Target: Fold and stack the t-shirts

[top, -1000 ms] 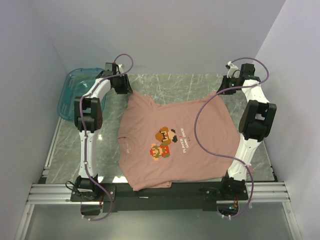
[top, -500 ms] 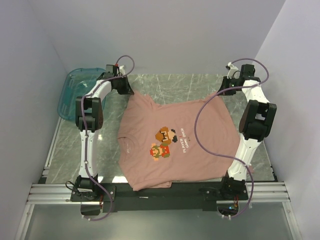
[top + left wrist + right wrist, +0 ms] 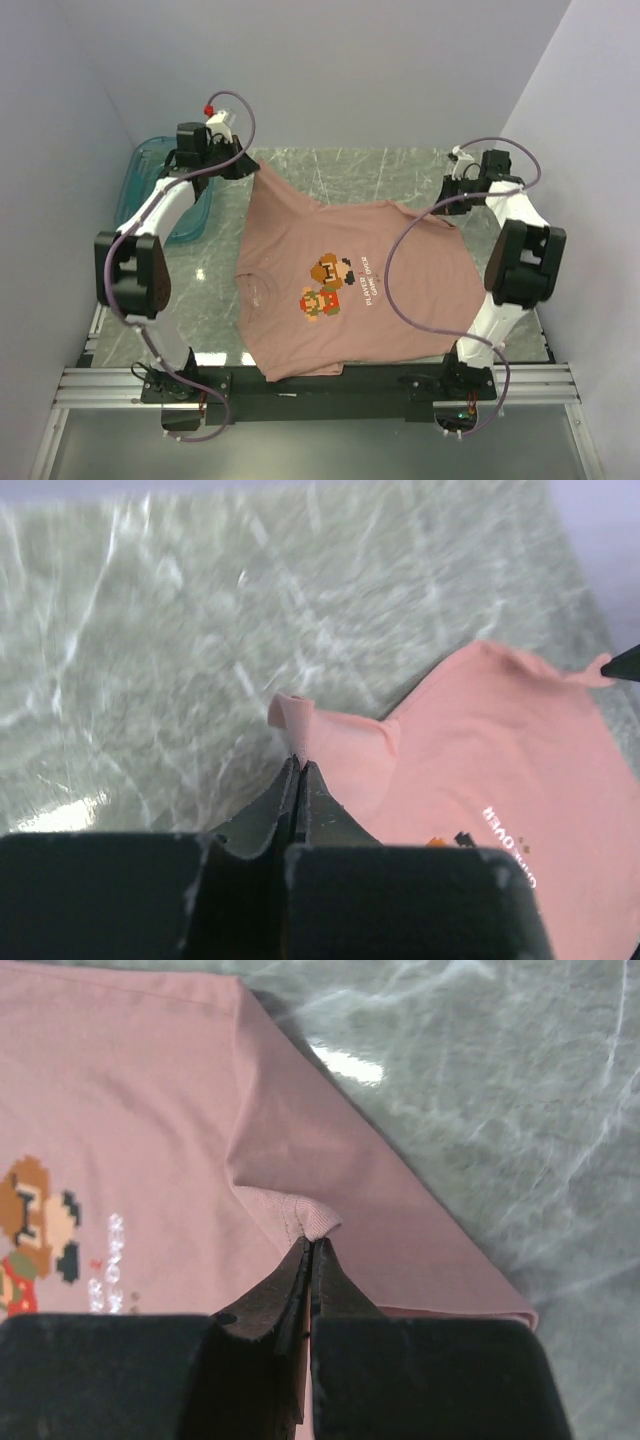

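1. Count: one t-shirt (image 3: pixel 350 230), one bin (image 3: pixel 135 180), two arms, one worktop (image 3: pixel 370 165).
2. T-shirt: dusty pink, short sleeves, cotton look. It is spread print-up across the middle of the worktop, collar toward the left arm (image 3: pixel 130 275) and hem toward the right arm (image 3: pixel 520 265). Near edge reaches the front rail (image 3: pixel 320 385).
3. Left jaws: pinched shut on a small fold of pink fabric at the far-left corner, by the sleeve. Cloth tents up to the tips.
4. Right jaws: pinched shut on a fold at the far-right hem corner, cloth bunched at the tips.
5. Print: two pixel-art figures (image 3: pixel 325 285) mid-chest, one mostly brown, one red and green.
6. Writing: white text (image 3: pixel 368 280) beside the figures, two short lines. Looks like "PLAYER" / "GAME OVER", but small and not fully legible. No brand label visible.
7. Bin: translucent teal, at the far-left corner, partly behind the left arm, apart from the t-shirt.
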Motion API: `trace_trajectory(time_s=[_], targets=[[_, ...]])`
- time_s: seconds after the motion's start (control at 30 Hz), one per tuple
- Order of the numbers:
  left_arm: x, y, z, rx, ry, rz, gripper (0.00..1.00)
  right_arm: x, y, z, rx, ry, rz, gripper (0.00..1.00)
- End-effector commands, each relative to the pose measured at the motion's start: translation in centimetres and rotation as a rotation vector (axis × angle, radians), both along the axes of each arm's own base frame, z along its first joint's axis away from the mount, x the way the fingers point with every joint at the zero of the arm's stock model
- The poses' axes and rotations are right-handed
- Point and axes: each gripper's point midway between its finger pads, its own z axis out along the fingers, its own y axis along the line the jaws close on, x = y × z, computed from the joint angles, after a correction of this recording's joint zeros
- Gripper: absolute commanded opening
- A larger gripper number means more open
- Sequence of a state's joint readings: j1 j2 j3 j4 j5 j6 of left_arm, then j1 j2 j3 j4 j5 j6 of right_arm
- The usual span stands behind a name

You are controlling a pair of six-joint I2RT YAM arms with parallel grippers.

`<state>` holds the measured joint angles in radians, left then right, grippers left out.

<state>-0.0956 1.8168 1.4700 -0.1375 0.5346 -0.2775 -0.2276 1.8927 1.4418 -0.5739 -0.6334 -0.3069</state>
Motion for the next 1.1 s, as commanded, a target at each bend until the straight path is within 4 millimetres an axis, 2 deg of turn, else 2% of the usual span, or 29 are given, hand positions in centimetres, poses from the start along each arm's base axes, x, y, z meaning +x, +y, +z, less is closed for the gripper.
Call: trace_trajectory(time_s=[0.0,0.03,0.07,0.1,0.13,0.2,0.27,0.3,0.33,0.4,0.43,0.5,0.53,0.6,0.63,0.67,0.7,0.73,0.77,0.8,0.83,0.87,0.93,1.07], targets=[[-1.2,-0.2,3.0,-0.001,-0.148,-0.041,0.00,-0.6,0.3,5.2,-0.031,-0.187,0.039,0.00],[-1.6,-0.2,4.9,-0.005,-0.205,-0.043,0.00,-0.9,0.4,5.9,-0.040,-0.207,0.041,0.00],[-1.8,-0.2,5.5,-0.005,-0.223,-0.042,0.00,-1.5,0.5,7.6,-0.056,-0.255,0.048,0.00],[-2.2,-0.2,6.1,-0.008,-0.235,-0.049,0.00,-2.0,0.6,8.4,-0.063,-0.271,0.053,0.00],[-2.7,-0.2,7.5,-0.009,-0.267,-0.049,0.00,-2.3,0.6,9.2,-0.074,-0.289,0.053,0.00],[-3.2,-0.2,9.2,-0.019,-0.304,-0.053,0.00,-3.4,0.7,12.2,-0.098,-0.348,0.056,0.00],[-4.0,-0.2,11.7,-0.028,-0.355,-0.049,0.00,-3.6,0.3,16.0,-0.140,-0.430,0.038,0.00],[-4.3,-0.2,13.1,-0.036,-0.382,-0.047,0.00,-4.0,0.4,17.3,-0.152,-0.447,0.031,0.00],[-4.8,0.0,14.8,-0.040,-0.419,-0.039,0.00,-3.9,0.1,20.3,-0.174,-0.506,0.017,0.00],[-5.4,0.1,17.2,-0.057,-0.467,-0.028,0.00,-4.3,-0.2,22.8,-0.197,-0.532,-0.008,0.00],[-6.0,0.4,19.3,-0.062,-0.524,-0.011,0.00,-4.2,-0.4,26.0,-0.216,-0.596,-0.022,0.00],[-6.8,0.7,22.3,-0.080,-0.593,0.016,0.00,-4.8,-0.8,29.1,-0.239,-0.639,-0.060,0.00],[-7.7,1.1,24.6,-0.088,-0.652,0.033,0.00,-5.1,-1.0,32.7,-0.263,-0.716,-0.082,0.00],[-8.5,1.8,28.3,-0.102,-0.732,0.083,0.00,-5.6,-1.8,35.8,-0.293,-0.763,-0.144,0.00],[-9.2,2.2,30.0,-0.110,-0.769,0.105,0.00,-6.1,-2.1,39.3,-0.314,-0.839,-0.171,0.00],[-9.5,2.7,31.5,-0.117,-0.799,0.138,0.00,-6.5,-2.2,41.0,-0.316,-0.872,-0.192,0.00],[-10.2,3.0,33.8,-0.131,-0.843,0.152,0.00,-6.8,-2.5,42.4,-0.324,-0.898,-0.218,0.00],[-10.9,3.2,35.2,-0.139,-0.871,0.163,0.00,-7.5,-2.8,45.2,-0.340,-0.964,-0.248,0.00],[-11.3,3.5,36.4,-0.146,-0.893,0.180,0.00,-8.0,-3.1,46.5,-0.337,-0.990,-0.277,0.00],[-12.3,3.7,38.6,-0.165,-0.937,0.185,0.00,-8.4,-3.3,47.6,-0.338,-1.018,-0.293,0.00],[-12.9,3.8,39.6,-0.172,-0.958,0.191,0.00,-9.2,-3.3,49.4,-0.345,-1.064,-0.311,0.00],[-13.4,3.9,40.6,-0.183,-0.978,0.195,0.00,-9.9,-3.3,50.2,-0.342,-1.087,-0.326,0.00],[-15.3,4.2,43.0,-0.212,-1.036,0.201,0.00,-11.1,-3.4,51.5,-0.350,-1.134,-0.352,0.00],[-18.0,4.1,45.5,-0.245,-1.099,0.180,0.00,-13.1,-3.7,53.0,-0.368,-1.195,-0.394,0.00]])
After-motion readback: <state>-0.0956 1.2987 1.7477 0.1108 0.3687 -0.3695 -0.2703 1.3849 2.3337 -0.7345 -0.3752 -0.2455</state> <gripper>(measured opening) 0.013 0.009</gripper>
